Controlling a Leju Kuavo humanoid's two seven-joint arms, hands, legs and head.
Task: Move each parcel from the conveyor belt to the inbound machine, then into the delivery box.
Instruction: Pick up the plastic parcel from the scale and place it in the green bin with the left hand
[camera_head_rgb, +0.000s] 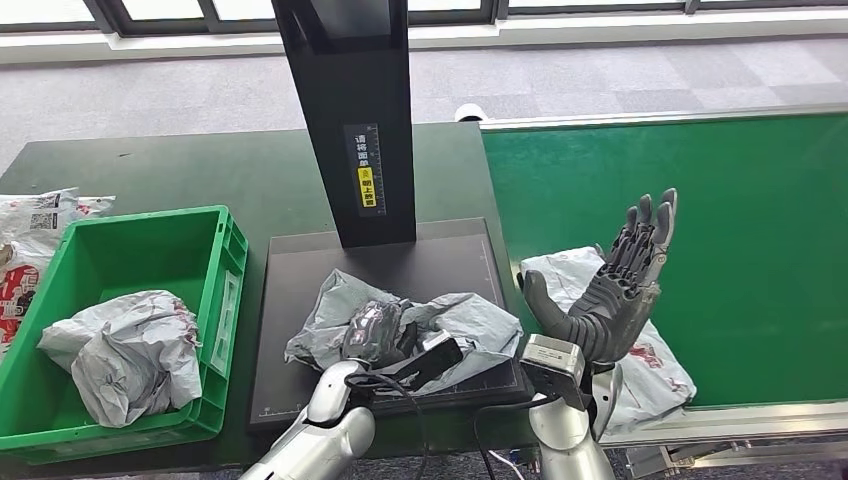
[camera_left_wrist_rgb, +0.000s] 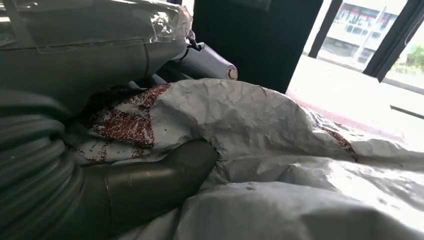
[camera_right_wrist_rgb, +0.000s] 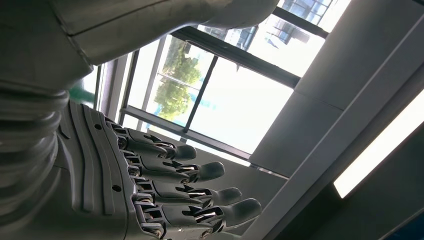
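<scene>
Where windows line the room—dark table (camera_head_rgb: 200, 170), green belt (camera_head_rgb: 700, 220).

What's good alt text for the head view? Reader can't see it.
The robot's left hand grips a crumpled grey parcel lying on the black inbound machine, while its right hand is raised open, palm up, over a second parcel on the green conveyor belt. To the left, a green delivery box holds another grey parcel.

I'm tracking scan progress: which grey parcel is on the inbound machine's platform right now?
The crumpled parcel the left hand grips on the black platform. Another sits in the green box; a third lies on the belt.
</scene>
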